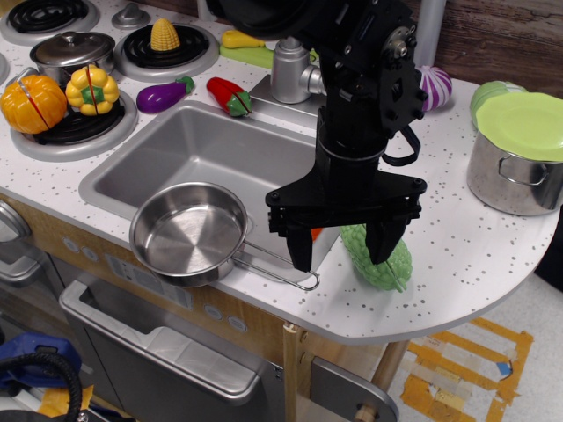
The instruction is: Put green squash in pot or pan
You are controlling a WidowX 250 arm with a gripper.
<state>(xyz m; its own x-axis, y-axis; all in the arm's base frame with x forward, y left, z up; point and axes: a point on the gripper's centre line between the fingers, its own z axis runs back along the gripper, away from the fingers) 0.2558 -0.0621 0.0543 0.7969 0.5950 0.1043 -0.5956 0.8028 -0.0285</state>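
Note:
The green squash (383, 258) is a light green bumpy oval toy lying on the white speckled counter right of the sink, partly hidden by my fingers. The pan (188, 231) is a shallow shiny steel saucepan resting on the sink's front edge, its wire loop handle (280, 272) pointing right toward the squash. It is empty. My black gripper (341, 251) hangs straight down over the counter with its jaws spread open. One finger (300, 246) stands left of the squash and the other finger (384, 239) is in front of the squash's middle. It holds nothing.
A grey sink (176, 154) lies behind the pan. A tall steel pot with a lime-green lid (519, 149) stands at the right. A small orange thing (317, 234) shows between my fingers. Toy vegetables, a lidded pot (70, 51) and burners fill the back left. The counter edge curves close in front.

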